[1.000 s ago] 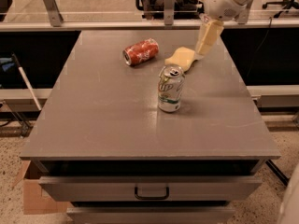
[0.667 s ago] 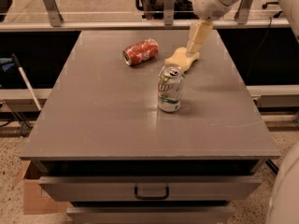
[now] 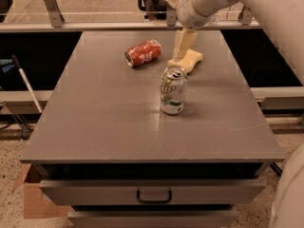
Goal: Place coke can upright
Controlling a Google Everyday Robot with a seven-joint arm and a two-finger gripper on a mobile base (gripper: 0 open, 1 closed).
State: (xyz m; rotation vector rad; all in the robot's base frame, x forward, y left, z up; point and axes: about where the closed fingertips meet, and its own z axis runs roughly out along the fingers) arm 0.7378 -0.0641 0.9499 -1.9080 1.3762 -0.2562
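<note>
The arm has swung in from the right over the last second, so the cream-coloured gripper [image 3: 181, 53] now hangs at the far side of the grey counter [image 3: 104, 118], pointing down right over a pale yellow, flat, soft-looking object [image 3: 190, 61], though I cannot say whether it touches. Whether its fingers are spread or drawn together I cannot tell from where I stand; it holds nothing I can see. The red aluminium coke can with white script [image 3: 143, 52] has not budged: it lies on its side just to the gripper's left, apart from it, its silver end facing the near left. To my eye the shift means the arm is closing on that can, with the grasp and the standing-up both not yet done. Nearer to me than the gripper, the silver-white and green 7UP can [image 3: 173, 90] stands upright and unmoved. Counting: two cans, one red and one green, one yellow object, one gripper, one counter.
</note>
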